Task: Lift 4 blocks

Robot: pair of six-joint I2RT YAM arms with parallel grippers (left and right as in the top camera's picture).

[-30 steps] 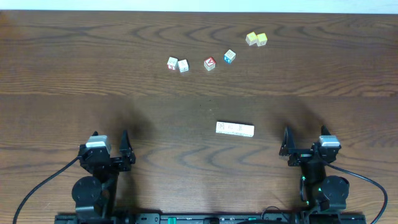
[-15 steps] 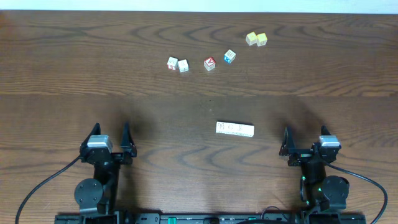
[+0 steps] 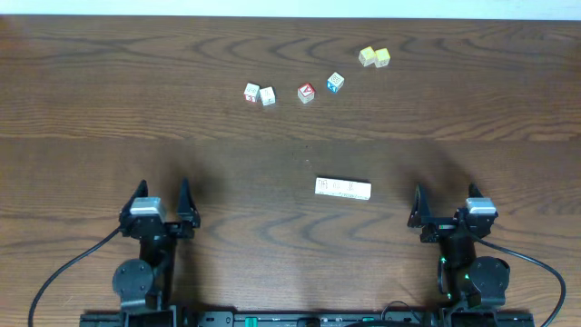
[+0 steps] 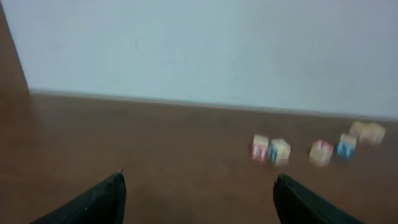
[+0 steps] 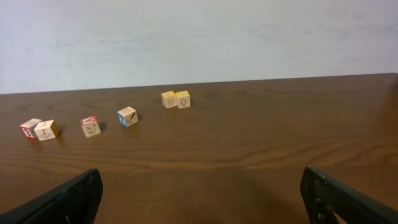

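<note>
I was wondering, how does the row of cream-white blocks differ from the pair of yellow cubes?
The cream-white blocks number four, the yellow cubes two. The blocks are cream-white with faint marks; the cubes are pale yellow. The blocks lie nearer the robot; the cubes lie farther back. Both groups sit close together, side by side.

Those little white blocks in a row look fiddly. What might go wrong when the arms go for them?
1. The four cream blocks lie touching in a line; squeezed from the ends, it could buckle and scatter.
2. Neither wrist view shows them, only the six loose cubes farther back, so the open left gripper or right gripper might head for the wrong ones.
</note>
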